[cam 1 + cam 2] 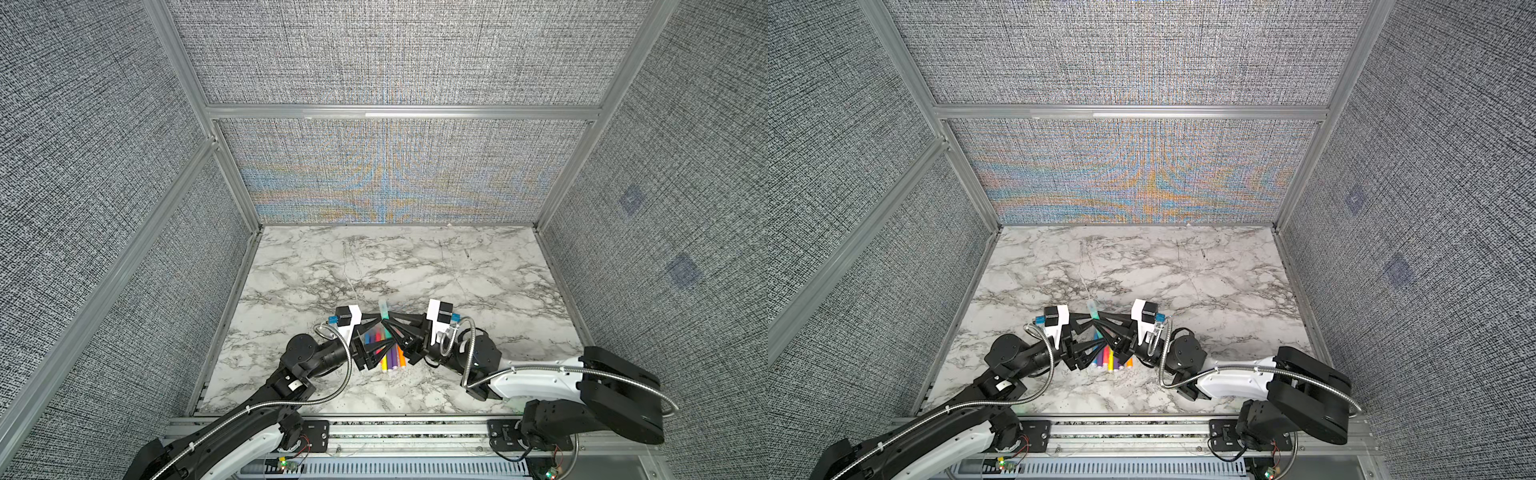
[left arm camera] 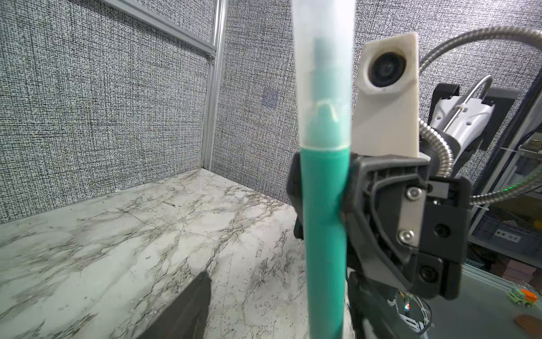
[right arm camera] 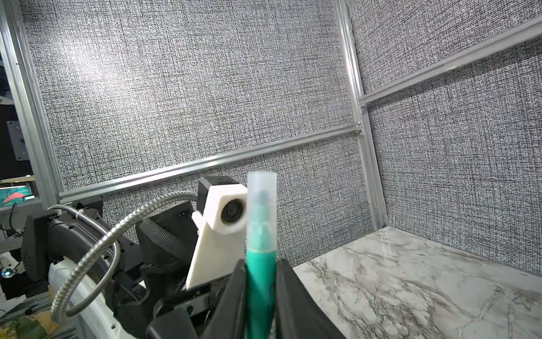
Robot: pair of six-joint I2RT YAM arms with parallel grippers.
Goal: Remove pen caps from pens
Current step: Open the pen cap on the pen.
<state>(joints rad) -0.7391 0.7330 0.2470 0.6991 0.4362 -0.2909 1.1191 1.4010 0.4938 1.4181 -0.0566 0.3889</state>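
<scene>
My right gripper (image 3: 262, 265) is shut on the green pen (image 3: 261, 296) and holds it off the marble, cap end pointing away from the table's front edge. Its clear pen cap (image 3: 262, 211) is on the pen, seen in both top views (image 1: 383, 308) (image 1: 1091, 309). My left gripper (image 2: 278, 276) is open. Its fingers (image 2: 193, 305) straddle the green pen (image 2: 324, 220) below the cap (image 2: 322, 73), with a wide gap on one side. The two grippers meet tip to tip (image 1: 382, 321). The other pens (image 1: 390, 358) (image 1: 1111, 360) lie bunched on the table beneath them, partly hidden.
The marble table (image 1: 457, 266) stretches back to the grey fabric walls. An aluminium rail (image 1: 399, 428) runs along the front edge. Both arms come in low from the front corners, and their steel cable hoses (image 1: 478, 332) loop beside the wrists.
</scene>
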